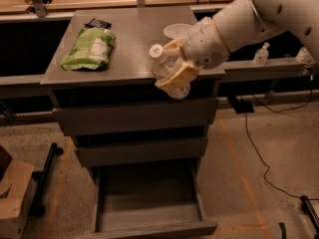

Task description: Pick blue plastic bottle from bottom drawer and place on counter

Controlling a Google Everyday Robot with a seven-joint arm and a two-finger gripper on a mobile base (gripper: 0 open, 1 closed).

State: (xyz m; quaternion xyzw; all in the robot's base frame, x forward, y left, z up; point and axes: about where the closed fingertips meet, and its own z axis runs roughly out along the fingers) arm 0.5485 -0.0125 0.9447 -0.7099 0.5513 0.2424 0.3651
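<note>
The gripper [172,71] is clenched on the blue plastic bottle [158,59], held tilted at the counter's [134,39] near right edge, well above the open bottom drawer [154,229]. Placing looks next: carry it farther over the top, stand it upright and let go.

Grey counter [134,44] with green pouch [89,49], dark packet [97,23], white bowl [175,31]; gripper [169,63] above its front edge.

Cream-tan gripper [173,72] at the front edge of the matte grey counter [134,39] hugs the clear, white-capped blue plastic bottle [160,63]. Green-and-white snack bag [88,50], white bowl [175,30], grey bottom drawer [149,203].
</note>
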